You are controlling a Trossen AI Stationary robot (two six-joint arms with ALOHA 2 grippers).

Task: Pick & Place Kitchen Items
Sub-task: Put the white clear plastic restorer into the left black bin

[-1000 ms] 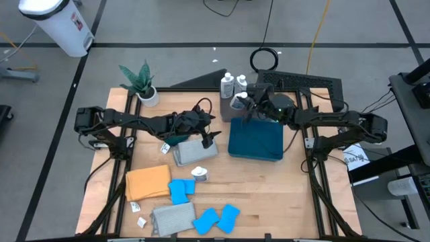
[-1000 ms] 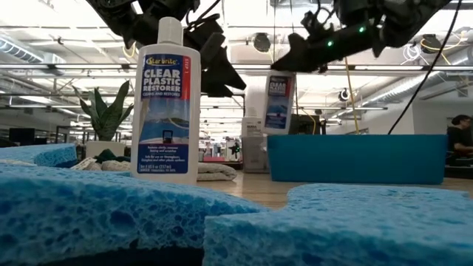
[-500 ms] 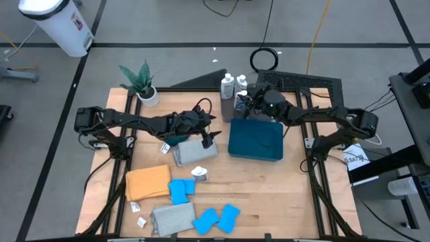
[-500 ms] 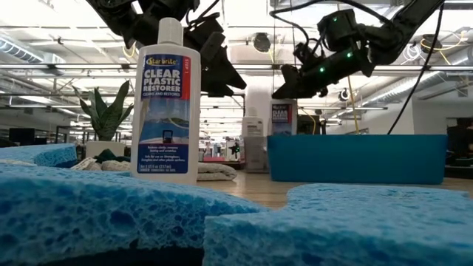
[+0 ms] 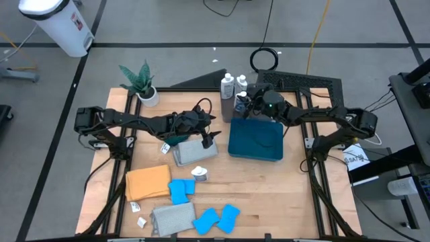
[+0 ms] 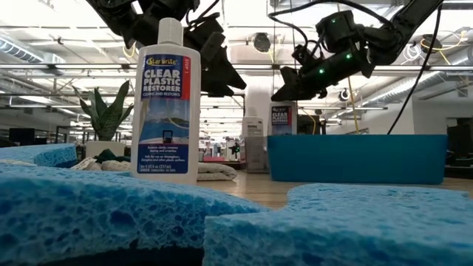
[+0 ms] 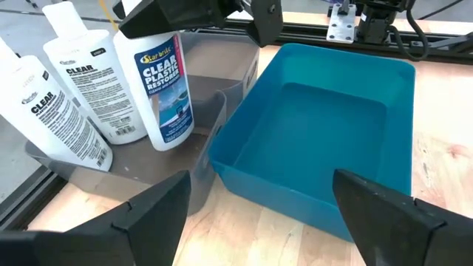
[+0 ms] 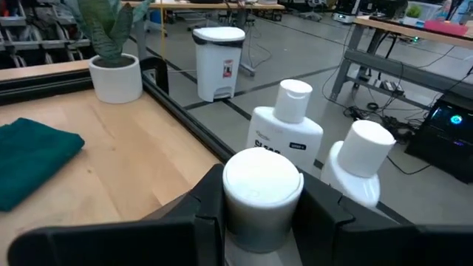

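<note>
Behind the bench was a big bright room with white ceiling beams, desks and a white trash can (image 8: 216,60) on the grey floor. Wood made up the bench (image 5: 269,195), and black rails ran round it. A potted plant (image 5: 141,84) stood at one far corner.

Near the middle sat a blue bin (image 5: 255,141), with nothing in it. Just beside it, at the far edge, sat a dark grey tray (image 7: 140,159).

A second before, the right hand (image 5: 243,102) had held a white bottle (image 7: 164,89) up in the air. Now the bottle was low, and in the left wrist view it looked to stand in the tray next to two more bottles (image 7: 81,81). The right hand was still shut around its white cap. So this bottle was almost put away, and the hand likely only had to let go.

The left hand (image 5: 213,138) waited over a grey cloth (image 5: 195,151) near the middle of the bench, with its fingers wide and nothing in them.

Closer to the front lay an orange cloth (image 5: 148,181), another grey cloth (image 5: 171,218) and some blue sponges (image 5: 218,218). One last bottle (image 6: 165,103) stood there too. All of these were still to be moved.
</note>
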